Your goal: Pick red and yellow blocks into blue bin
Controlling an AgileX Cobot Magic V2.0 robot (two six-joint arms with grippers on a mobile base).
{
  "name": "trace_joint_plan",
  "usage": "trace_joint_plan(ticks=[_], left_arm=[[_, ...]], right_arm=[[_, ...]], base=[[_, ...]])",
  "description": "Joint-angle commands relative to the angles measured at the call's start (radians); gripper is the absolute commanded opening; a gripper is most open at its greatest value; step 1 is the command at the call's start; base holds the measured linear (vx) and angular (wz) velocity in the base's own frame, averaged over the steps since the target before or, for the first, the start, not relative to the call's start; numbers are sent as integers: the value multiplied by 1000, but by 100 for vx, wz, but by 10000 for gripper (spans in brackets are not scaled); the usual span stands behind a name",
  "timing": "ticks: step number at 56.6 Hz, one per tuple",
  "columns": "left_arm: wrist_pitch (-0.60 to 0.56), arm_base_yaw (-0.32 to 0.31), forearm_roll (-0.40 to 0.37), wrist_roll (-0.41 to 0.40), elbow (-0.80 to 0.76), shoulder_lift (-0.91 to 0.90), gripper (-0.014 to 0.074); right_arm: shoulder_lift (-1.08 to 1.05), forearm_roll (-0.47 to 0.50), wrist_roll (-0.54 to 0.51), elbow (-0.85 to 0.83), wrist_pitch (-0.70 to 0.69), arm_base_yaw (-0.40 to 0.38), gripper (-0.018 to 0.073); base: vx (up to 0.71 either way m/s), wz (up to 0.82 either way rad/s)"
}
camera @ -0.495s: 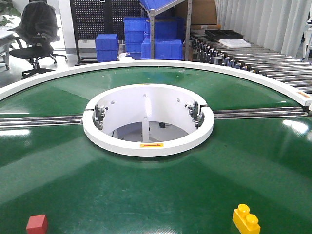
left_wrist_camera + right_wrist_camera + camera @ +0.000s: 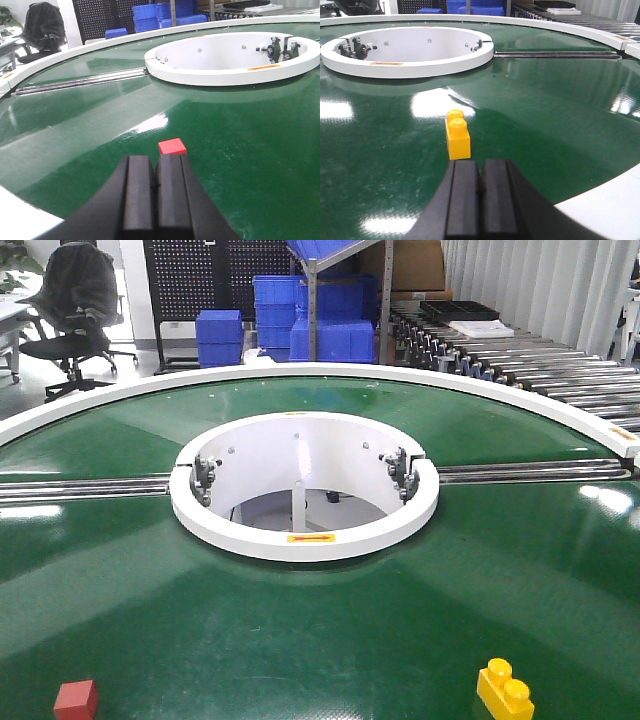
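We cannot quite see inside the blue crates (image 2: 277, 300), while on the glossy green table (image 2: 320, 640) the left end effector (image 2: 155, 167) is clenched empty behind the red cube (image 2: 172, 146), the right end effector (image 2: 481, 170) likewise behind the studded yellow brick (image 2: 458, 135).

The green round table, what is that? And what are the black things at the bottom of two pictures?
It's a big round green table with a white ring in its middle. A robot with two arms works at it. One picture looks out from the robot's front. The other two come from cameras on its wrists, so the black things are its pinchers: the left gripper and the right gripper. Both are pinched shut and hold nothing. On the green lie a red block, just ahead of the left gripper, and a yellow brick, just ahead of the right one.
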Motion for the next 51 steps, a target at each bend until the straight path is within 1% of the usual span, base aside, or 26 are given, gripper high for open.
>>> trace_joint_plan(ticks=[1,12,14,16,19,21,24,27,29,31,34,37,39,43,46,51], left_arm=[[-85,-9,-4,-6,-15,-8,2],[-86,-9,-4,-6,-15,-8,2],[-102,-9,-4,-6,-15,-8,2],[-142,-9,-4,-6,-15,-8,2],[-234,-9,-4,-6,-17,-8,2],[-304,-9,-6,-8,-17,-8,2],[-406,-9,-9,-22,-20,-8,2],[-506,-9,-20,-58,-38,-8,2],[-574,-9,-22,-69,-65,-8,2],[-599,-9,-22,-68,-97,-6,2],[-580,-9,-22,-68,-159,7,2],[-498,-9,-22,-68,-260,37,2],[-442,-9,-22,-68,-337,75,2],[-350,-9,-22,-68,-469,183,2],[-313,-9,-22,-68,-569,285,2],[-263,-9,-22,-69,-708,444,2]], right_arm=[[-11,-7,-4,6,-82,-4,-11],[-11,-7,-4,6,-90,-4,-11],[-11,-7,-4,6,-104,-4,-11],[-11,-7,-4,6,-119,-4,-11],[-11,-7,-4,6,-156,-4,-11],[-11,-7,-4,6,-201,-4,-11],[-11,-9,-5,6,-306,-4,-11],[-11,-9,-5,-6,-380,-4,-11],[-11,-8,-5,-30,-395,-4,-11],[-11,-8,-5,-69,-394,-4,-11],[0,-8,-5,-130,-380,-4,-11],[31,-9,-9,-218,-359,-4,-11],[69,-9,-17,-305,-341,-4,-11],[162,-9,-44,-434,-318,-4,-11],[255,-9,-61,-533,-297,-4,-11],[427,-9,-60,-664,-281,-4,-11]], base=[[0,0],[0,0],[0,0],[0,0],[0,0],[0,0],[0,0],[0,0],[0,0],[0,0],[0,0],[0,0],[0,0],[0,0],[0,0],[0,0]])
